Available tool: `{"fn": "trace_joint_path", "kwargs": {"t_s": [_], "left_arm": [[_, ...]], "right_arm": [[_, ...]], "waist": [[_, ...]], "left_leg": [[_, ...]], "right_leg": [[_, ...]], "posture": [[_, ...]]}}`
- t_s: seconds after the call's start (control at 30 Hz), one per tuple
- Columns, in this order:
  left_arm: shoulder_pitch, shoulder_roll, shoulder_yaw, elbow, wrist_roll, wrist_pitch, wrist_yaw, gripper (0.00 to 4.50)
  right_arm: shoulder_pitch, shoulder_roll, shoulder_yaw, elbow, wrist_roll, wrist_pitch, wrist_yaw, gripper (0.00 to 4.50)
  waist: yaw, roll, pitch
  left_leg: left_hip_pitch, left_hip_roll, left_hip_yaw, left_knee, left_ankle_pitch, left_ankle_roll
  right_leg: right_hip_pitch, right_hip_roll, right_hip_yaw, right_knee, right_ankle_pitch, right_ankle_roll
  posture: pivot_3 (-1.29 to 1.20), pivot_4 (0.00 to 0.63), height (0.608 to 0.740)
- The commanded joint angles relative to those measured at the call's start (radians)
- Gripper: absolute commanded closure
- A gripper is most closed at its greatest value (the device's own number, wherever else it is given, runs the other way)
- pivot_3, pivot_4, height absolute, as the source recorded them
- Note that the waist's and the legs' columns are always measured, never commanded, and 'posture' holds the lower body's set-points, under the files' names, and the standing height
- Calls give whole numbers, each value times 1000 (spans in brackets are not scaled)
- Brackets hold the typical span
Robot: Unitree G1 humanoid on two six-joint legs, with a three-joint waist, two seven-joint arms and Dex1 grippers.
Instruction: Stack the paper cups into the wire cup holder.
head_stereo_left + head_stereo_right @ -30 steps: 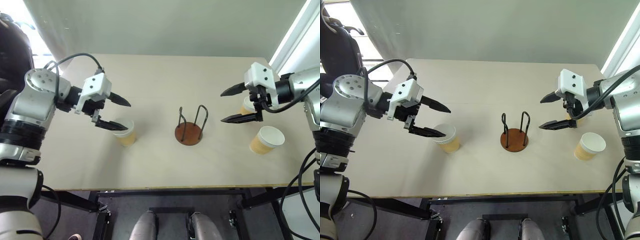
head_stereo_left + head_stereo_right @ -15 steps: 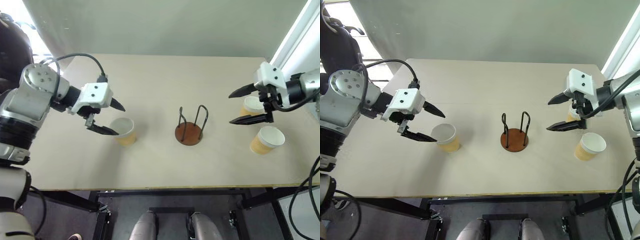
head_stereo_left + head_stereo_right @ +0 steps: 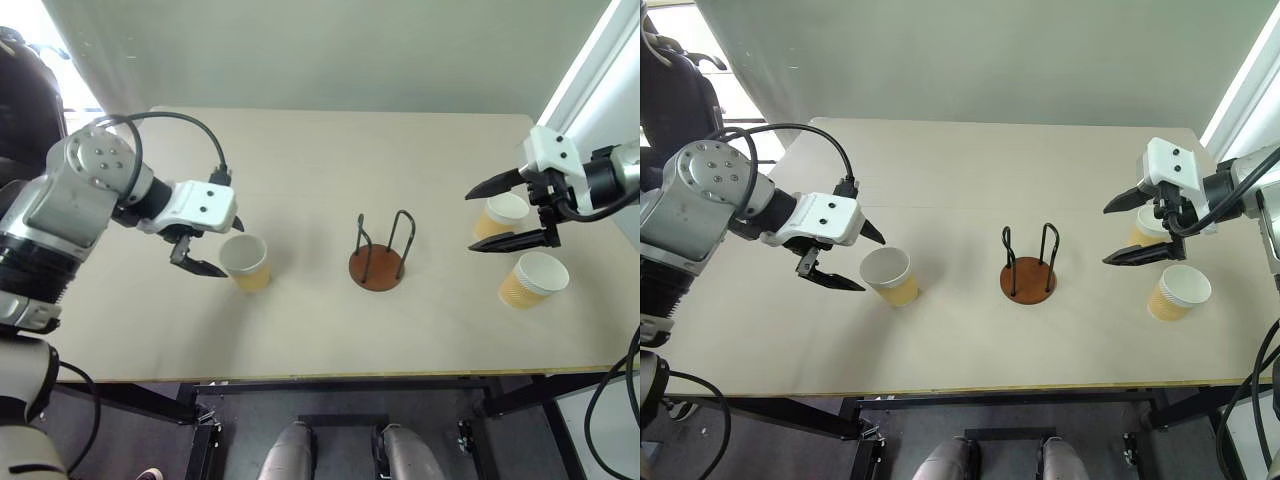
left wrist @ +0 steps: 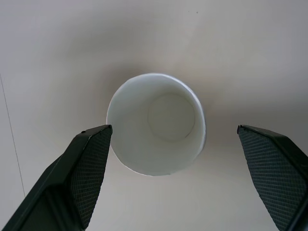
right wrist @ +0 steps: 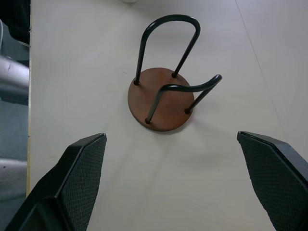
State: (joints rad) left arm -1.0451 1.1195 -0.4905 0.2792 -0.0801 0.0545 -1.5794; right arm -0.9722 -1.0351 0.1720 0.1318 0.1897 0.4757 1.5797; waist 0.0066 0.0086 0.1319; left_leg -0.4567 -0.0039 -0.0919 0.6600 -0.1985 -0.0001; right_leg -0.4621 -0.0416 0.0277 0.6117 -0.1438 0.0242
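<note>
Three paper cups (image 3: 246, 262) unstacked on worktop (image 3: 300, 320); step: approach—left claw (image 3: 845, 257) spread wide beside nearest cup, right claw (image 3: 510, 212) likewise released; next, descend, clench, carry to wire cup holder (image 3: 379, 252).

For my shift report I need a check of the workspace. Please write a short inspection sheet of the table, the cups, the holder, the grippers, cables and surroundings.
Surface: pale table, level.
Job's things: three paper cups upright, apart: left cup, two right cups; wire holder in the middle holds no cup.
Clutter: nothing seen.
Grippers: left gripper open, beside the left cup; right gripper open, above the farther right cup; neither holds anything.
Cables: black cable looping over the left arm.
Surroundings: grey wall behind the table.
</note>
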Motion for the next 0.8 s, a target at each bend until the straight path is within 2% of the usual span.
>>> {"fn": "trace_joint_path", "kwargs": {"t_s": [0.03,0.4,0.8], "left_arm": [[0,15,36,-53,5,29,-35,0],[67,7,21,-54,15,-7,-35,0],[145,-65,66,42,87,-196,-29,0]], "right_arm": [[-31,-23,-14,-6,-7,-5,8,19],[-37,-14,-13,-3,-10,-1,5,19],[-29,-13,-14,-19,-4,13,3,19]], "waist": [[0,0,0],[0,0,0],[0,0,0]], "left_leg": [[0,0,0,0,0,0],[0,0,0,0,0,0],[1,0,0,0,0,0]], "right_leg": [[0,0,0,0,0,0],[0,0,0,1,0,0],[0,0,0,2,0,0]], "posture": [[0,150,740],[0,150,740],[0,150,740]]}}
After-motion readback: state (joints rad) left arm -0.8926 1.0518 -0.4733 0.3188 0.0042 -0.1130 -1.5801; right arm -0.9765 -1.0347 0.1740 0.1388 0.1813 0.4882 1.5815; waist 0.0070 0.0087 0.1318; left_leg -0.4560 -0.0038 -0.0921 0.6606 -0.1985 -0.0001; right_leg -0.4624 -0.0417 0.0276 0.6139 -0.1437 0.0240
